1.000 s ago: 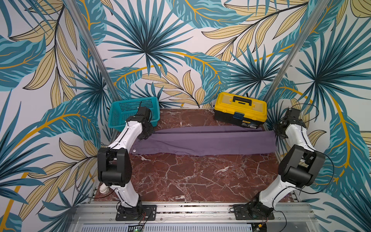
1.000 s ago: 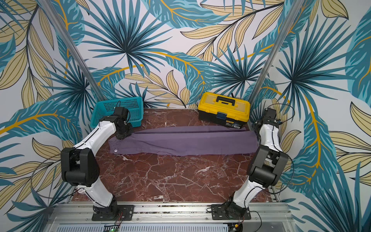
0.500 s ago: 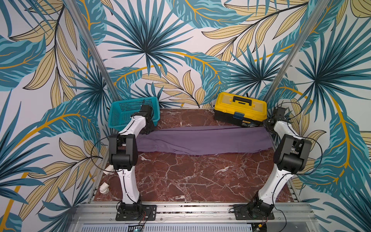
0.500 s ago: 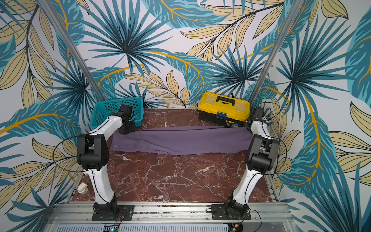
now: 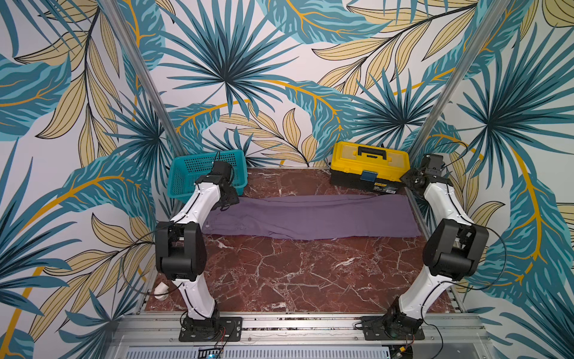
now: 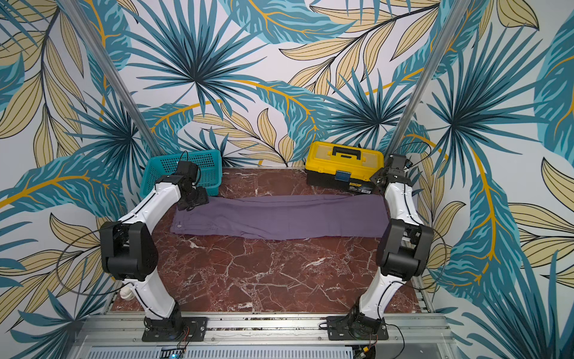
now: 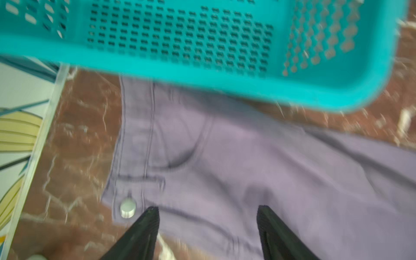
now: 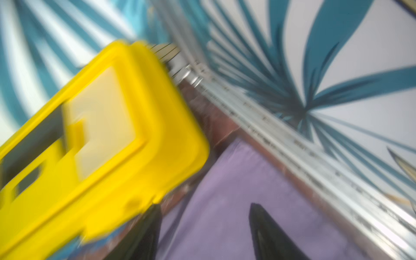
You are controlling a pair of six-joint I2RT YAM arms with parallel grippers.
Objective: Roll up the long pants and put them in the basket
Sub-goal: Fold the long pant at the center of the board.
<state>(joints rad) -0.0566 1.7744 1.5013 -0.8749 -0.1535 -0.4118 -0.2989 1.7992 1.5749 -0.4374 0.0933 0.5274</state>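
Two hazards: the left claw, spread and empty above one end of the long pants, hangs just beside the teal basket and could nudge it; the pants lie flat across the tabletop; the right claw, likewise spread and empty, could bump the yellow toolbox.

The long pants, plain dusty purple, are laid flat and unrolled, stretched sideways across the far half of the marble table. The waistband, marked by a silver button, is turned toward the left.

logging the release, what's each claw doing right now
left claw: open, holding nothing, over the purple pants
right claw: open, holding nothing
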